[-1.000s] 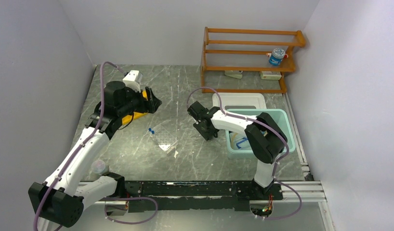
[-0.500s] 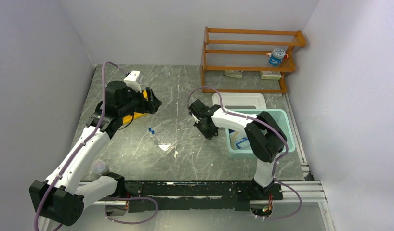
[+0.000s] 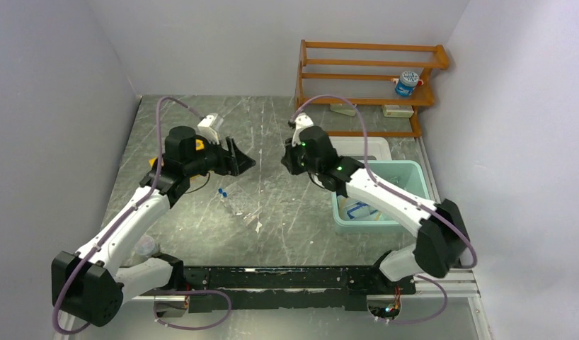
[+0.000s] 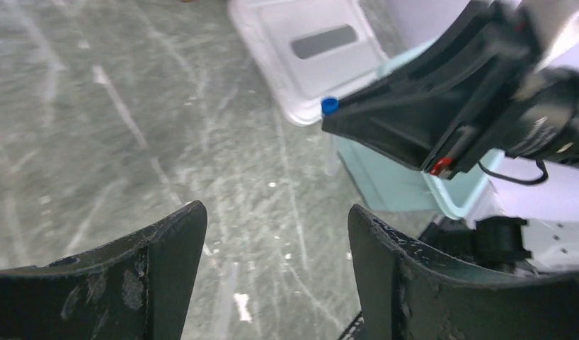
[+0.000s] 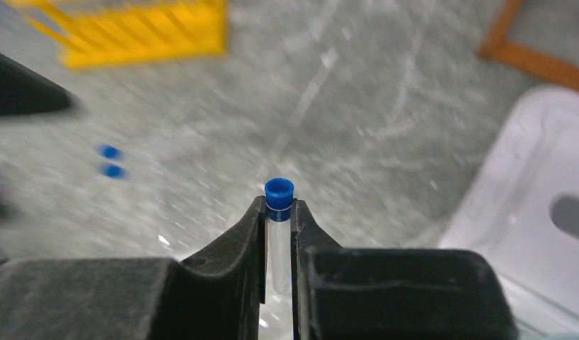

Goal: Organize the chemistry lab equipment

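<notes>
a: as your right pincer (image 5: 278, 212) hangs over the tabletop (image 3: 272, 120), its two fingers are clamped onto a blue-capped tube (image 5: 279, 244), and the blue cap pokes out just past the fingertips.

b: your left wrist view agrees. you see that same tube pinched in the black fingers, in front of the white lid (image 4: 272, 28) and the pale teal tub (image 4: 386, 180).

a: your left pincer (image 4: 276, 219) stands wide apart with nothing in it. only scratched tabletop shows in the gap.

b: from above, your two pincers face each other across the middle of the tabletop, near but not touching.

a: the yellow holed rack (image 3: 199, 144) lies on the left side, mostly hidden under your left arm. your right wrist view shows it at the top, blurred.

b: two more blue-capped tubes (image 3: 221, 192) lie side by side on the tabletop, nearer you than the left pincer. the clear tray (image 3: 245, 207) is just beside them, and i cannot tell whether they touch it.

a: the blue-framed goggles (image 3: 354, 210) sit inside the tub on your right, partly under your right arm. the lid lies flat just behind the tub.

b: the orange wooden shelf (image 3: 364, 78) stands at the back right with a small bottle (image 3: 407, 83) on its right end. the pale things on the tabletop under it are too small to name.
</notes>
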Motion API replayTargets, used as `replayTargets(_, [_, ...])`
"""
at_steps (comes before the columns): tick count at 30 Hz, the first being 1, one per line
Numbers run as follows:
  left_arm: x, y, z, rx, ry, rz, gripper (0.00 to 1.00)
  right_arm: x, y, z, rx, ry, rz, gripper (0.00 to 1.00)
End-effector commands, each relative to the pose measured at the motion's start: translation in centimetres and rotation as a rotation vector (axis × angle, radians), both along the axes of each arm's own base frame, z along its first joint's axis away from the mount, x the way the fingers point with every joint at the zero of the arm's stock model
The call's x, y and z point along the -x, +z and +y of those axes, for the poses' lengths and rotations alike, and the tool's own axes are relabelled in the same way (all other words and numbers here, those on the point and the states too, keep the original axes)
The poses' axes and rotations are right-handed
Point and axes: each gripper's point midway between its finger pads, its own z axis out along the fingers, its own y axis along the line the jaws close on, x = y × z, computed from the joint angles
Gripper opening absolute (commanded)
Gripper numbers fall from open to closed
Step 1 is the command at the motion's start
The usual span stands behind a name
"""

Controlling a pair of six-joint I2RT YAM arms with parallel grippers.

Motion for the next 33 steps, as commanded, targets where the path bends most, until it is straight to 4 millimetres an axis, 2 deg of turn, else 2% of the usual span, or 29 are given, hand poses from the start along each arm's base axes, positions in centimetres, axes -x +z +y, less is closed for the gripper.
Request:
replayTargets(1, [1.8,2.1,-4.7,0.103,-0.166,-0.042,0.77,-0.2,8.9,3.9,-0.414,0.036,-0.139,0.1])
replayTargets(4, [2.5,2.1,-6.9,0.082,-0.21,-0.048,0.76,0.6,11.5,4.8,-0.542,0.066,-0.137,0.1])
replayTargets(7, [3.0,2.5,-8.1,0.094,-0.238,-0.058,0.73,1.2,12.5,5.1,-0.605,0.08,-0.125,0.1])
replayTargets(9, [2.9,2.7,-8.2,0.098,-0.227,-0.069,0.7,1.5,12.8,5.3,-0.617,0.092,-0.115,0.1])
replayTargets(15, [2.0,2.9,-7.6,0.066,-0.172,-0.11,0.5,2.0,13.0,5.5,-0.621,0.117,-0.097,0.11])
replayTargets(21, [1.3,3.6,-6.9,0.028,-0.142,-0.18,0.37,2.7,12.6,6.1,-0.608,0.165,-0.049,0.11])
replayTargets(24, [1.5,4.2,-7.0,0.016,-0.173,-0.23,0.22,2.9,12.4,6.2,-0.6,0.175,-0.035,0.11])
replayTargets(27, [2.2,4.0,-7.1,-0.014,-0.233,-0.265,0.06,2.8,12.2,6.0,-0.593,0.166,-0.013,0.22])
replayTargets(29, [2.5,3.4,-6.8,-0.047,-0.255,-0.276,0.05,2.8,12.3,6.1,-0.581,0.168,0.016,0.33])
replayTargets(33, [3.6,3.6,-6.6,-0.092,-0.322,-0.321,0.05,2.7,11.6,6.0,-0.531,0.173,0.077,0.38])
